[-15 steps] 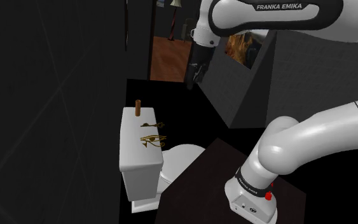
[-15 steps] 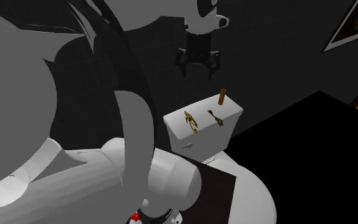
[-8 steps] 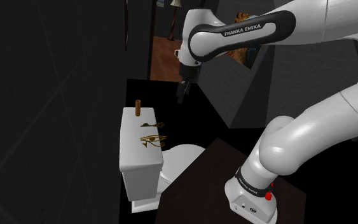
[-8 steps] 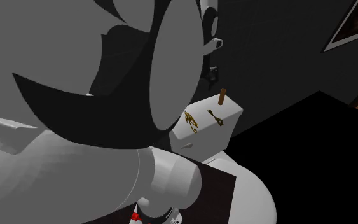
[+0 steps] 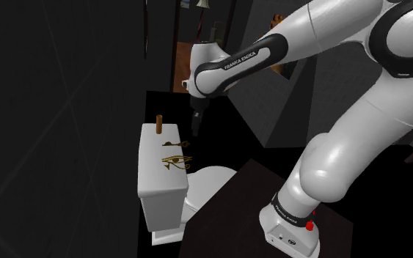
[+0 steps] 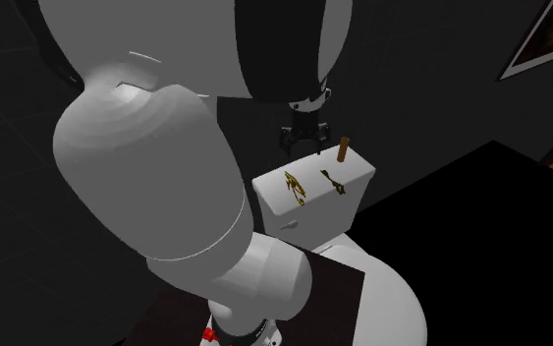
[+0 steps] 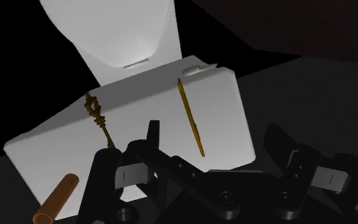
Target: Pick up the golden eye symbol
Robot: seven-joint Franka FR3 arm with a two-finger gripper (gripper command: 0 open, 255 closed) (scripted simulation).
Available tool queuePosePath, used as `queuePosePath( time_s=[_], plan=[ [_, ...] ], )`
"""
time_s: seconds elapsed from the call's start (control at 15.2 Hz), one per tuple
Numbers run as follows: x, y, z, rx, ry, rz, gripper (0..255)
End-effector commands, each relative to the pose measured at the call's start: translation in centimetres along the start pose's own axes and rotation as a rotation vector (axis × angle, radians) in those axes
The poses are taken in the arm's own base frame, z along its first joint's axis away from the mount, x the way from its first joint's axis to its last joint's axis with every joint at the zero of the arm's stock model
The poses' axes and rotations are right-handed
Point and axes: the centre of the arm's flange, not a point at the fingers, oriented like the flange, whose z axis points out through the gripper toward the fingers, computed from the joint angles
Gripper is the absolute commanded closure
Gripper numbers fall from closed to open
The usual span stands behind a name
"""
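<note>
Spread jaws hang clear above golden eye symbol [image 5: 176, 162].

This was a home bathroom. A white toilet [image 5: 161, 176] stood against dark walls [image 5: 58, 110], with a framed picture [image 6: 547, 34] hung above. A doorway showed a wooden floor [image 5: 180, 69] beyond.

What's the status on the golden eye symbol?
Fingers open, gripper above the toilet tank. Golden eye symbol on it, untouched. Gold ornament and brown stick beside it.
</note>
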Motion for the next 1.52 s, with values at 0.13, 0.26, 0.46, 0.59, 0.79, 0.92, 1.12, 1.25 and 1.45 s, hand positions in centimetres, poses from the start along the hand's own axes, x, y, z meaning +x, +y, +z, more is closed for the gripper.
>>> queuePosePath(
  time_s=[0.13, 0.26, 0.46, 0.59, 0.79, 0.92, 1.12, 1.25, 1.45],
  plan=[
    [2.8, 0.0, 4.8, -0.003, -0.019, -0.109, 0],
    [4.1, -0.1, 7.2, -0.004, -0.029, -0.163, 0],
    [6.0, -0.3, 10.7, -0.005, -0.044, -0.244, 0],
    [7.2, -0.6, 13.1, -0.007, -0.054, -0.297, 0],
    [9.0, -1.0, 16.6, -0.008, -0.068, -0.375, 0],
    [9.0, -1.1, 17.7, -0.008, -0.068, -0.375, 0],
    [9.2, -1.1, 19.3, -0.008, -0.068, -0.375, 0],
    [9.3, -1.1, 20.3, -0.008, -0.068, -0.375, 0],
    [9.3, -1.1, 20.6, -0.008, -0.068, -0.375, 255]
  ],
)
